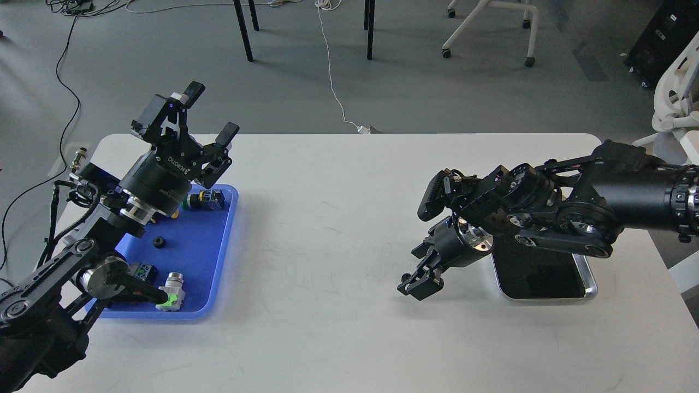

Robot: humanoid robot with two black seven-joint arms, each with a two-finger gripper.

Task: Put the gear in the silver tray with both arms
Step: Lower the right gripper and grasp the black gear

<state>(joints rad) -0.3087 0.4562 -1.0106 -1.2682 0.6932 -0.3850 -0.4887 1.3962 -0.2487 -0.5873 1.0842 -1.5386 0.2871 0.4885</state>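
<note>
A small black gear (pixel 406 277) lies on the white table (pixel 327 218), left of the silver tray (pixel 590 285). My right gripper (pixel 413 286) is down at the table right at the gear. Its fingers look wide apart at the gear, which they mostly hide. The right arm (pixel 546 218) reaches across the tray and covers its far part; the tray's dark floor is bare where it shows. My left gripper (pixel 212 111) is open and empty, raised above the far end of the blue tray (pixel 218 262).
The blue tray at the left holds another small black gear (pixel 159 242), a green-and-yellow button part (pixel 210 199), a silver part with a green tip (pixel 173 295) and a small dark block (pixel 145 270). Chair and table legs stand on the floor beyond the table.
</note>
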